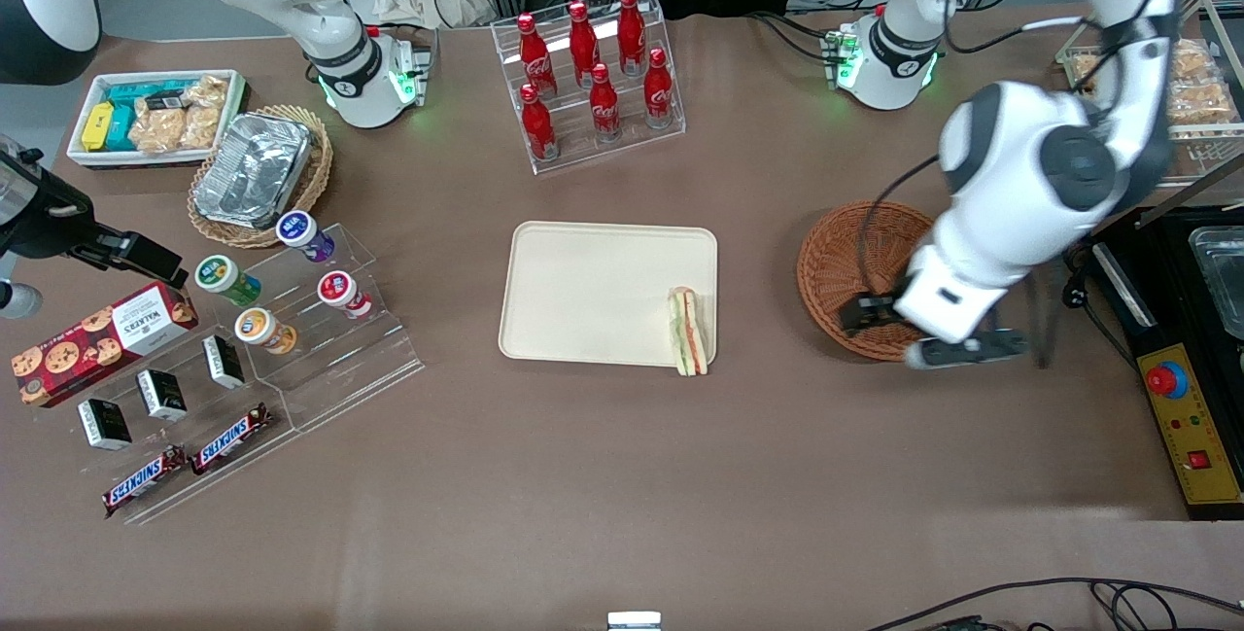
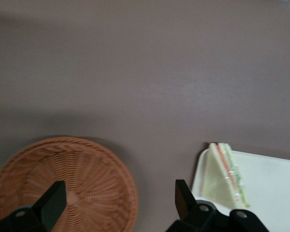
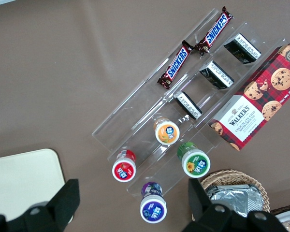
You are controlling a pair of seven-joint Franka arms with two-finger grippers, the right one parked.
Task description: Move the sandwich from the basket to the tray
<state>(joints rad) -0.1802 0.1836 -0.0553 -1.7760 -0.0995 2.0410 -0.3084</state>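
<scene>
place step looks done: sandwich (image 1: 688, 331) lies on the tray (image 1: 593, 291), at the tray's edge toward the working arm's end of the bench (image 1: 622, 475), its near tip poking just over the rim. basket (image 1: 844, 271) looks empty in both the front and left wrist views, no other sandwich in it that i can see. so the step in hand reads as retreat after release, judging from the layout only.

hand (image 1: 909, 330) is spread, nothing between the fingers (image 2: 53, 203); wrist view shows the two pads wide apart with bare bench and basket weave between them. it hangs over the near rim of the basket, at about 5 o'clock on the basket's circle in the front view.

sandwich relative to hand: well apart, at roughly 9 o'clock from the hand in the front view, a strip of bare bench between basket and tray. in the wrist view sandwich (image 2: 224, 174) sits just at the tray (image 2: 275, 188) corner, basket (image 2: 82, 188) beside it, not touching.

next move, my guess: none needed on the sandwich; lift the arm clear and park it without clipping the basket rim. only risk i see is the sandwich's overhang at the tray edge; a nudge could tip it off onto the bench.
</scene>
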